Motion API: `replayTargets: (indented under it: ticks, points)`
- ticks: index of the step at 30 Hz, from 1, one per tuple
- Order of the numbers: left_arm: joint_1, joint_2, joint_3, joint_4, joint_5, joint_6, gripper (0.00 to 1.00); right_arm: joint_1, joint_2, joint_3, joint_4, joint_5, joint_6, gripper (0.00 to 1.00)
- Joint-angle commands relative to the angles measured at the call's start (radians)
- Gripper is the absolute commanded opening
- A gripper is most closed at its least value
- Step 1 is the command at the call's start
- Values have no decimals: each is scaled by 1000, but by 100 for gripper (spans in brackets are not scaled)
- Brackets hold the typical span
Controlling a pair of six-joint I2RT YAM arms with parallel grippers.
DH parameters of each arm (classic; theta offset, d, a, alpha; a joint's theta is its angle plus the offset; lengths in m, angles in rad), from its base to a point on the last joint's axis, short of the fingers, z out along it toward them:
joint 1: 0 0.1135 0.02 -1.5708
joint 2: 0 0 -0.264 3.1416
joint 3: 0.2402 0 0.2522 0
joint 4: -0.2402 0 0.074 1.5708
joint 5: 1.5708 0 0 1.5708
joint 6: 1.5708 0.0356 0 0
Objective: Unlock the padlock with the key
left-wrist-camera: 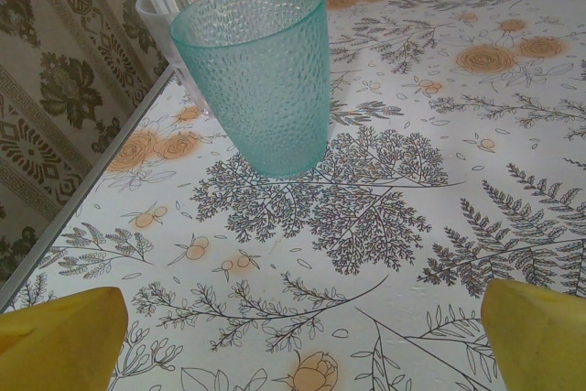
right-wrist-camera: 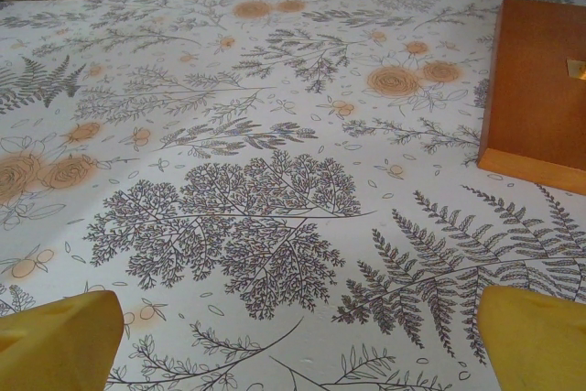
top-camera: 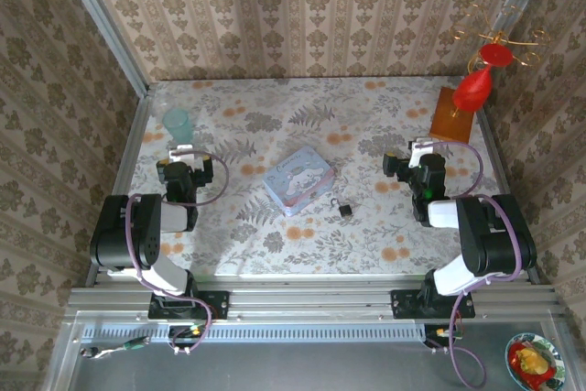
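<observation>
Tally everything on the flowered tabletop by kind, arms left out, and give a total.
Cups: 2, a teal cup and a clear cup behind it
Tins: 1, the pale blue tin
Padlocks: 1, the padlock
Ornaments: 1, the red ornament on a wooden base
Total: 5 that can be made out

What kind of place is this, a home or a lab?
Likely a robot test cell dressed as a home: wallpapered panels, a floral tablecloth, left arm and right arm bolted to an aluminium rail.
</observation>
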Motion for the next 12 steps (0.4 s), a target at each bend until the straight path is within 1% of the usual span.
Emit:
replayTargets:
  ticks: [1, 6, 12]
  points:
    - [-4, -13, 3, 4, -10, -17, 100, 2, -4, 7, 3, -14, 7, 100]
    - [-5, -13, 3, 3, -11, -17, 100, 1, 0, 16, -10, -35, 2, 100]
    - [-5, -13, 3, 4, -11, -17, 100, 0, -4, 9, 0, -32, 2, 100]
